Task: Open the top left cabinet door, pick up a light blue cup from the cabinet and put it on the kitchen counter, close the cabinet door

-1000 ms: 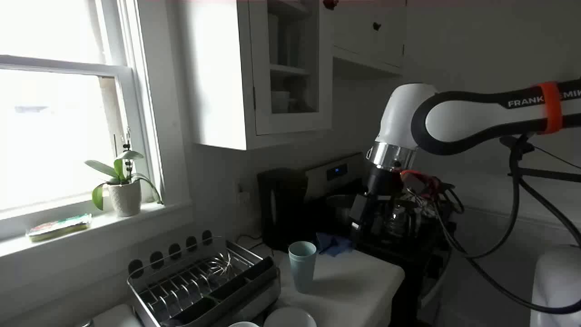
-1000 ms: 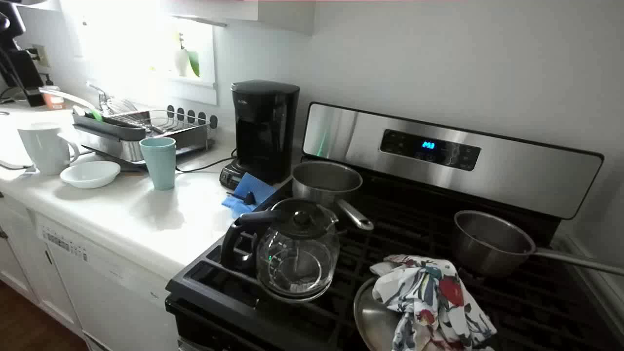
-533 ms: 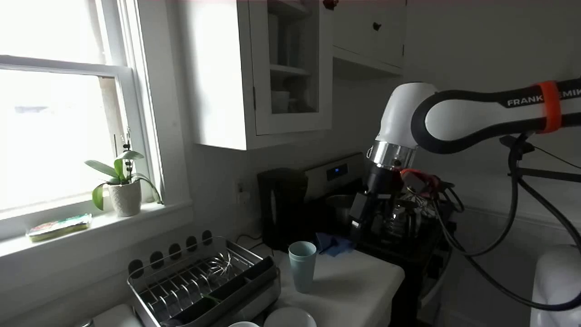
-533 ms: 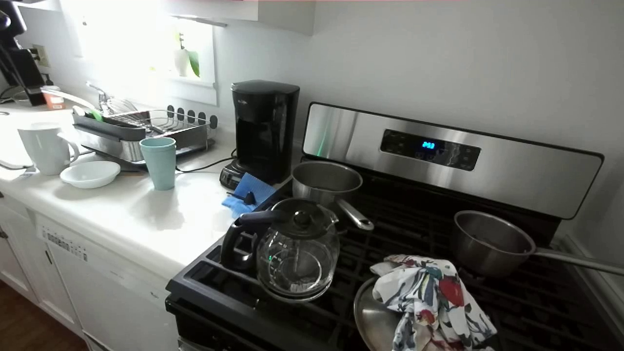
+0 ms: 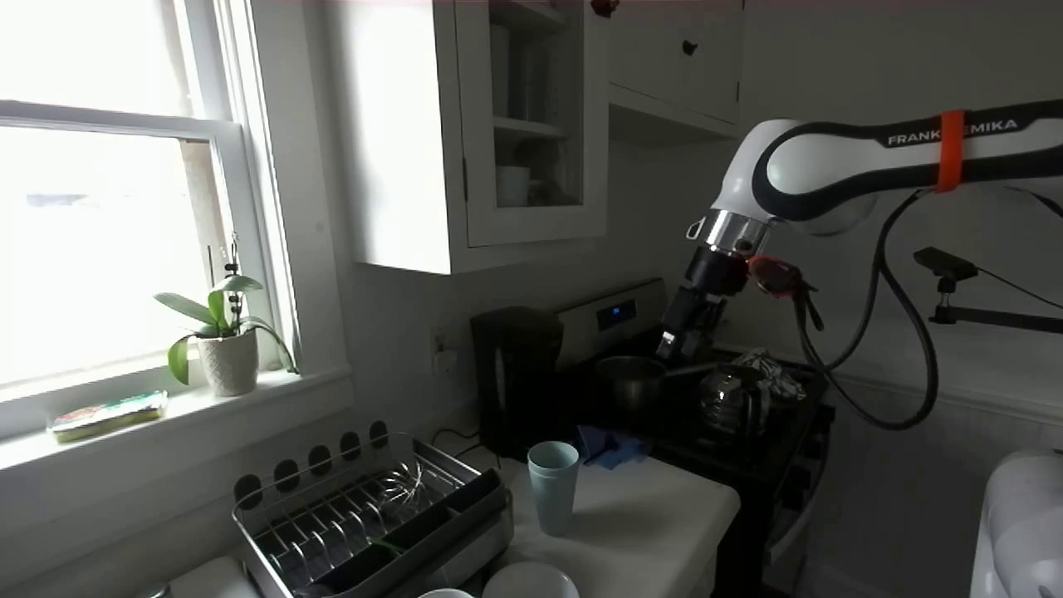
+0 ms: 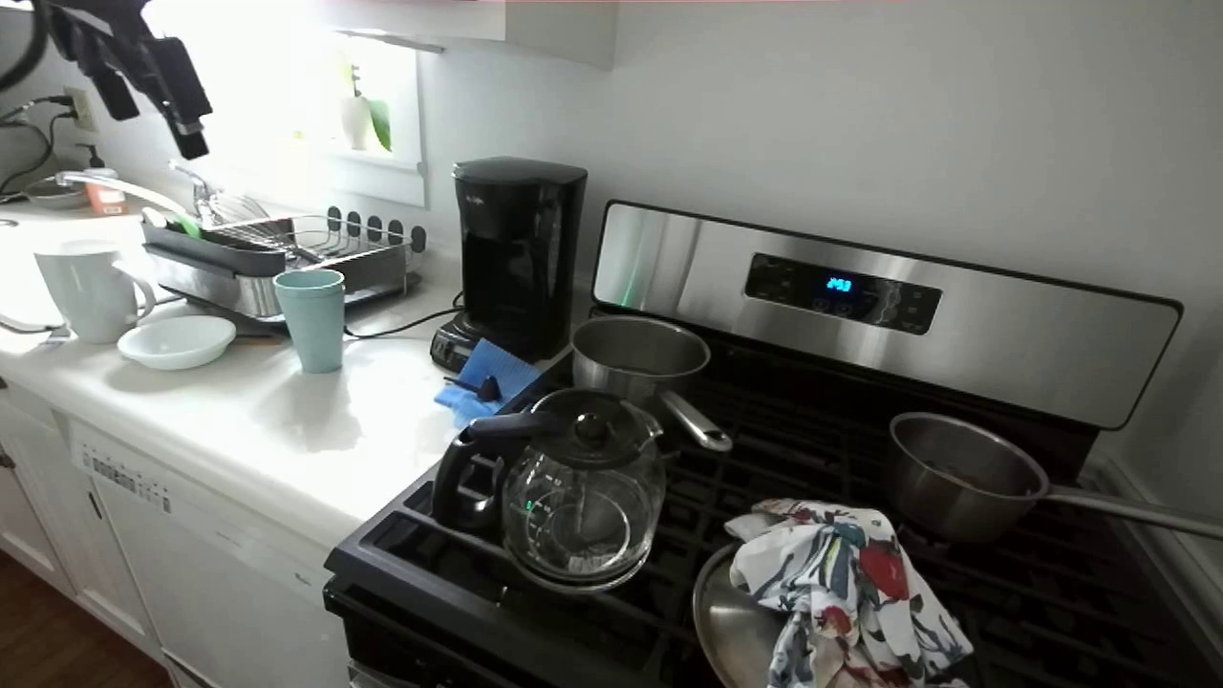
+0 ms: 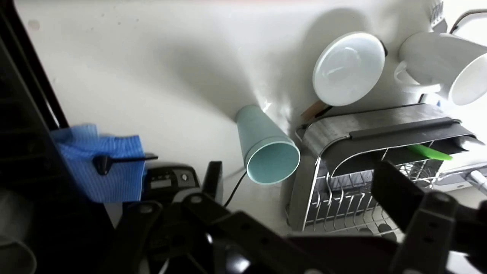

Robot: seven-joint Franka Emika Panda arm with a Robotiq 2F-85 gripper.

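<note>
The top left cabinet door (image 5: 536,226), white-framed with glass, appears shut on the white cabinet (image 5: 399,149). Pale dishes (image 5: 512,184) show dimly through the glass. A light blue tapered cup (image 5: 554,490) stands upright on the white kitchen counter (image 5: 648,507); it also shows in the other views (image 6: 313,325) (image 7: 262,144), with a line just below its rim. My gripper (image 5: 677,342) is open and empty, raised above counter height and below the cabinet. In an exterior view, it shows at upper left (image 6: 158,124). In the wrist view, the cup lies ahead of the spread fingertips (image 7: 300,186).
A dish rack (image 7: 331,131) stands beside the cup. A white bowl (image 6: 178,342) and white mug (image 6: 86,291) are nearby. A black coffee maker (image 6: 521,248), blue cloth (image 6: 497,373), glass carafe (image 6: 585,506), and pots (image 6: 640,354) occupy the counter and stove.
The arm has risen and my gripper has moved up, further into an exterior view from its left edge. The cup and cabinet door have not moved.
</note>
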